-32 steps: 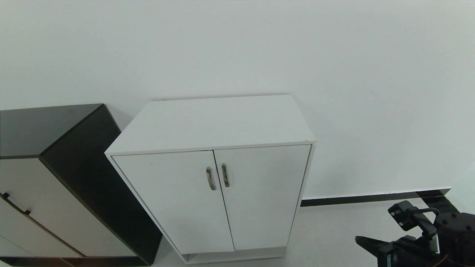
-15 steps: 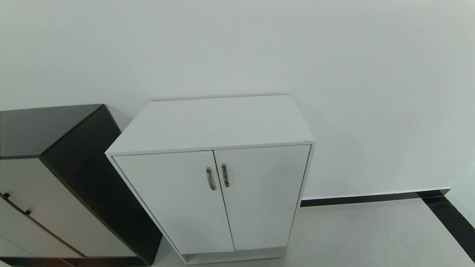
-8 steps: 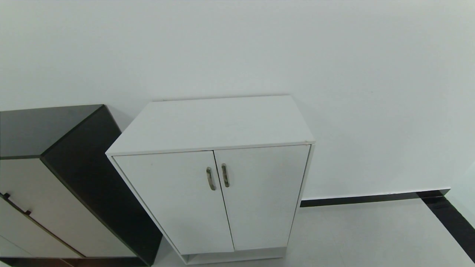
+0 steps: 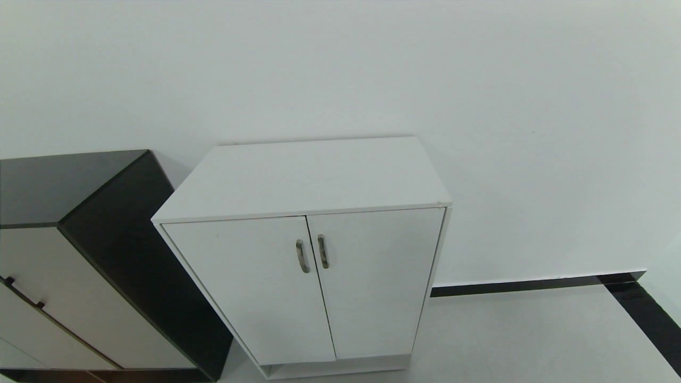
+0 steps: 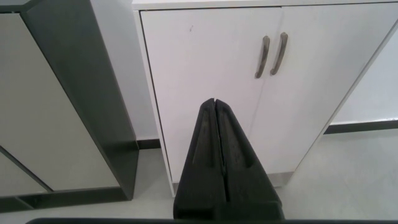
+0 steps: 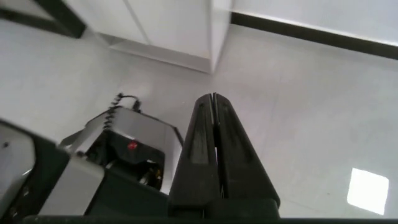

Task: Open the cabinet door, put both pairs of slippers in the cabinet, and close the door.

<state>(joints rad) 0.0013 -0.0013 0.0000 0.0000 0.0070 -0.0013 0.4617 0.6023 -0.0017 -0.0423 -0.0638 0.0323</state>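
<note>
Right tool (image 6: 213, 96), clamped shut on nothing, hangs over the floor (image 6: 298, 112) near a corner of the cabinet (image 6: 180, 22). Its arm stood at the head view's lower right 2.1 s ago and has since pulled back. Left tool (image 5: 215, 102), likewise closed and empty, faces the 2 shut doors (image 4: 255, 287). That likely means a finish or a start; I cannot tell whether the slippers are inside. The left wrist view gives the cabinet's foot, the head view its top.

The white cabinet (image 4: 303, 175) stands upright against the wall (image 4: 340, 64); its two doors (image 4: 255, 287) are shut. Two curved metal handles (image 4: 302, 256) sit side by side at the middle seam.
</note>
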